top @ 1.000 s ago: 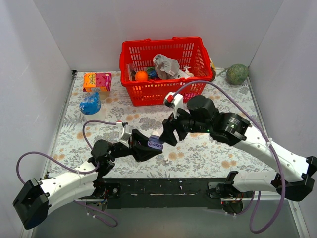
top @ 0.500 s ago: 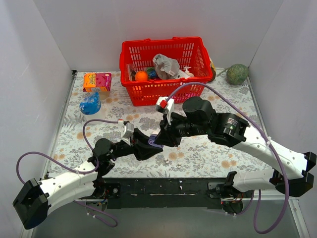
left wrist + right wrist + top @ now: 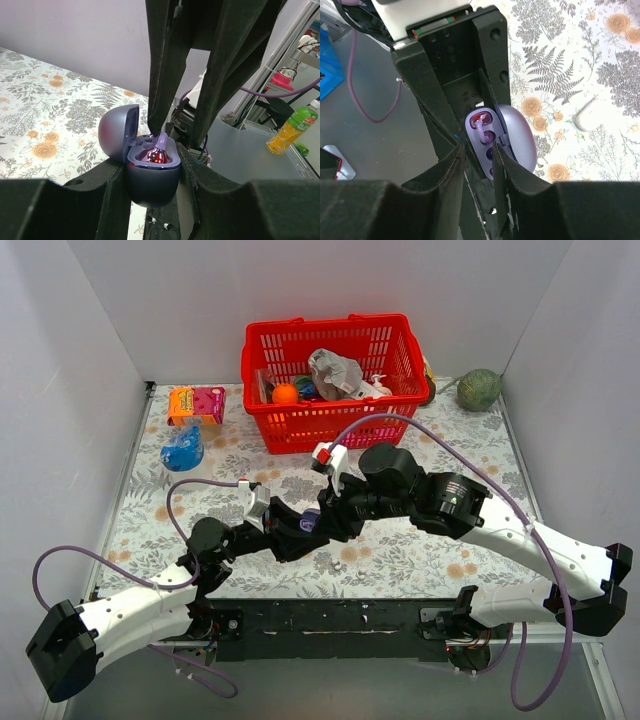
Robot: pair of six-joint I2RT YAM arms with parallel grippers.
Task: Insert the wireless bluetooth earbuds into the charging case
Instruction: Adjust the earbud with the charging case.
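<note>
My left gripper (image 3: pixel 297 532) is shut on the purple charging case (image 3: pixel 150 185) and holds it above the table with its lid (image 3: pixel 117 132) open. One glossy purple earbud (image 3: pixel 159 150) sits in a slot of the case, lit red, its stem pointing up; it also shows in the right wrist view (image 3: pixel 481 131). My right gripper (image 3: pixel 476 155) hangs right over the case (image 3: pixel 492 145), fingers slightly apart on either side of the bud and holding nothing. A pale whitish piece (image 3: pixel 585 120) lies on the floral cloth beside the case; it also shows in the top view (image 3: pixel 338 565). No second purple bud shows.
A red basket (image 3: pixel 330 365) full of objects stands at the back centre. An orange and pink box (image 3: pixel 196 403) and a blue object (image 3: pixel 182 450) lie at the back left. A green ball (image 3: pixel 479 389) sits at the back right.
My right gripper has moved left over to the open case held by my left gripper. The left arm has shifted slightly.
</note>
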